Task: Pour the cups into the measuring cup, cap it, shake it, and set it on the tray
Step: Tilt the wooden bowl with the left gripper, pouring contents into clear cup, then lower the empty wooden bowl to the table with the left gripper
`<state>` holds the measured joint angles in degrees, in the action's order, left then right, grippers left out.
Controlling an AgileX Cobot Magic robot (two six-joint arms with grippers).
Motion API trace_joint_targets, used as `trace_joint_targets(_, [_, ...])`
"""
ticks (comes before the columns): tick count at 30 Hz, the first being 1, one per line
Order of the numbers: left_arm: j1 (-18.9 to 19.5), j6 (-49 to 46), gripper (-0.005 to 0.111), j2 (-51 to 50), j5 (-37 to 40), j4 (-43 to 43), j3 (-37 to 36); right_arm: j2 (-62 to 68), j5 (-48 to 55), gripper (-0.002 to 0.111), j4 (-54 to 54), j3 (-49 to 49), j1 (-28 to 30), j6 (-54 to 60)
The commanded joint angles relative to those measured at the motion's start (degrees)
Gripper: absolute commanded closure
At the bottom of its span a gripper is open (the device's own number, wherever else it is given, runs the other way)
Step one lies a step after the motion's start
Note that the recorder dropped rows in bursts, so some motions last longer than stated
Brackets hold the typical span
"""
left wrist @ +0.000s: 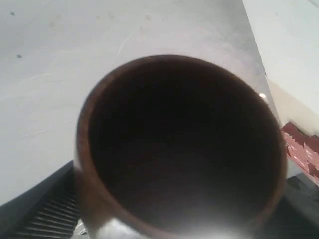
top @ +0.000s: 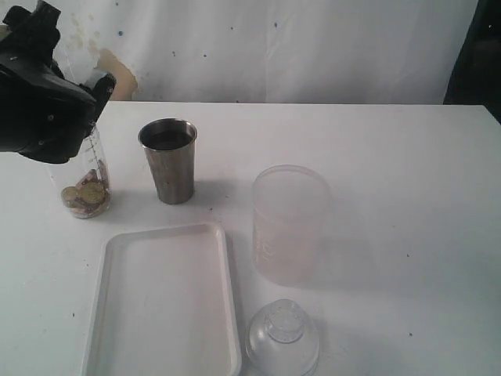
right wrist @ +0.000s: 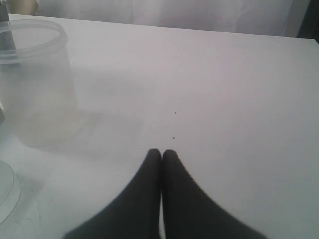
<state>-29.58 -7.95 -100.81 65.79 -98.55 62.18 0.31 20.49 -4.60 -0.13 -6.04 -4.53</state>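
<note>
Measuring cup [top: 88,186] | just below left gripper [top: 82,106] | gripper clasps brown cup [left wrist: 179,149] (interior dark)

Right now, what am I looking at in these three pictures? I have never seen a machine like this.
It is a robot with two arms, each ending in a two-fingered gripper. The wide picture comes from a camera off the arms, looking at a white table. The other two come from a camera on each wrist.

On the table are a steel tumbler, a frosted container, a clear measuring cup with brownish pieces in its bottom, a flat white tray and a clear domed lid.

The left gripper, part of the black mass at the wide picture's left, sits over the measuring cup and holds a brown cup, which fills its wrist picture. The right gripper is shut and empty, over bare table near the frosted container.
</note>
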Motion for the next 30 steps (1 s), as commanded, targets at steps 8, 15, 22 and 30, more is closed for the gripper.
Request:
trace_joint_targets(8, [1.3, 38.2, 0.107, 7.5, -7.9, 16.1, 0.6, -0.3, -0.4, 0.108, -0.1, 0.1, -0.2, -0.2])
trace_joint_targets(15, [10.6, 52.6, 0.107, 17.2, -27.0, 28.9, -5.0, -0.3, -0.4, 0.108, -0.1, 0.1, -0.2, -0.2])
trace_joint_targets(22, [20.1, 72.8, 0.107, 27.8, -47.1, 25.2, -15.9, -0.3, -0.4, 0.108, -0.1, 0.1, -0.2, -0.2])
trace_joint_targets(30, [26.5, 108.7, 0.107, 33.6, -60.3, 2.7, -25.9, -0.3, -0.4, 0.108, -0.1, 0.1, -0.2, -0.2])
